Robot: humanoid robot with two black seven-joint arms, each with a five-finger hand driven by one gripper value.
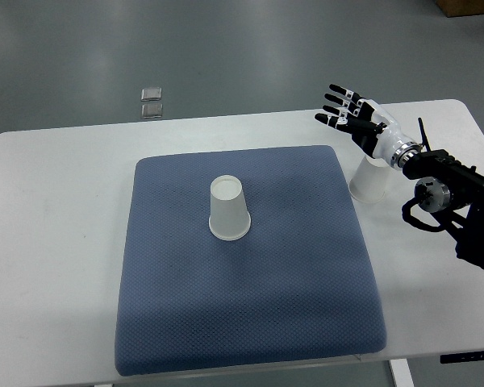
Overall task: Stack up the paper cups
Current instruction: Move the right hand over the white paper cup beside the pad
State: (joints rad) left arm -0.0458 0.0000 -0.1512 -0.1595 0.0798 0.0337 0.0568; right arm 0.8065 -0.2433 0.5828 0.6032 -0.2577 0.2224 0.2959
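Two paper cups [229, 210] [369, 181]; right hand [351, 117] spread, empty.

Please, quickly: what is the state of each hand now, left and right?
Left hand: not in view.
Right hand: open, fingers spread, holding nothing, above the paper cup standing off the mat.

Single top view, steep downward from robot's side, mid-distance, covering white table [56, 185] and floor beyond.

2 white paper cups, both upside down: 1 [228, 210] mid-pad, 1 [369, 181] just beside the pad's right edge.
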